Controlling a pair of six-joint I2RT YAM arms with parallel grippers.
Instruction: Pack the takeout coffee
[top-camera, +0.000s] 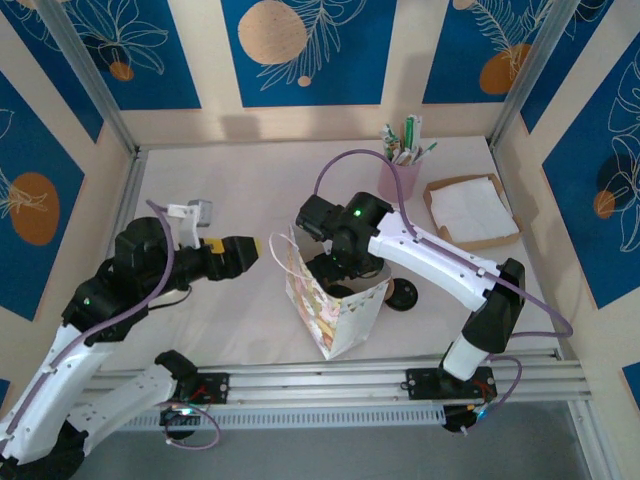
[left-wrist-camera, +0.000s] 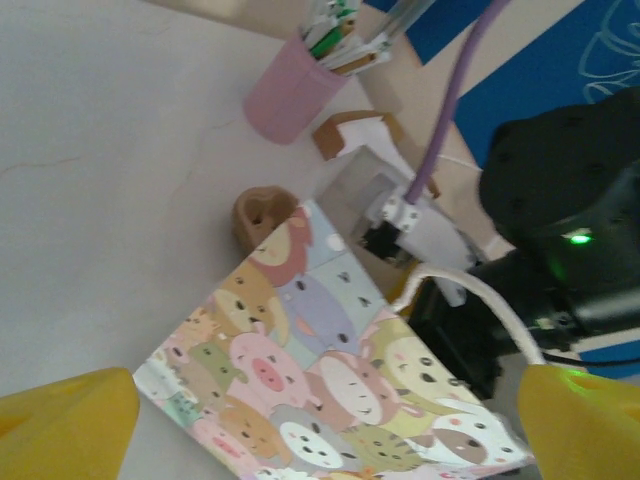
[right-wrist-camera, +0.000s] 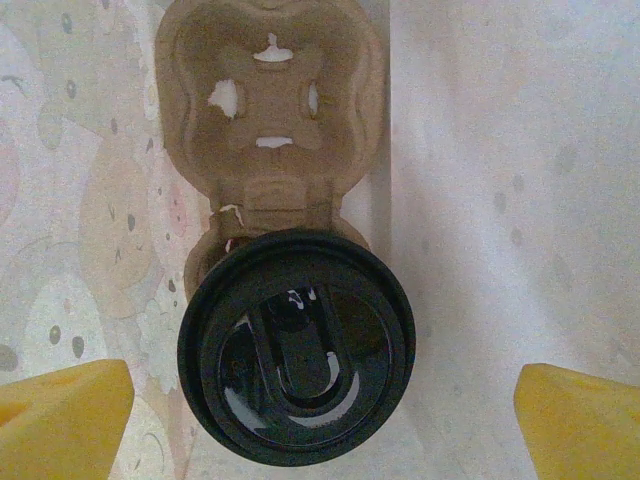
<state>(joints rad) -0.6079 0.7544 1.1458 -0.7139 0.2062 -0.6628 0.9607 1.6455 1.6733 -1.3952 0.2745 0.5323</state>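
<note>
With the pink pen cup (top-camera: 397, 180) and napkin box (top-camera: 470, 210) behind, the cartoon bag's (top-camera: 335, 310) walls hem in your right gripper (right-wrist-camera: 322, 412), spread wide above the takeout coffee (right-wrist-camera: 296, 345) seated in the bag's pulp carrier (right-wrist-camera: 270, 100), while your left gripper (left-wrist-camera: 327, 420), also spread, hovers beside the bag.

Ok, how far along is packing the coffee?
Nearly done. The coffee sits in the carrier inside the bag. The right gripper hangs open above it, touching nothing. The left gripper is open beside the bag. Left to do: probably pulling the right gripper out of the bag and taking the bag's handle with the left.
</note>
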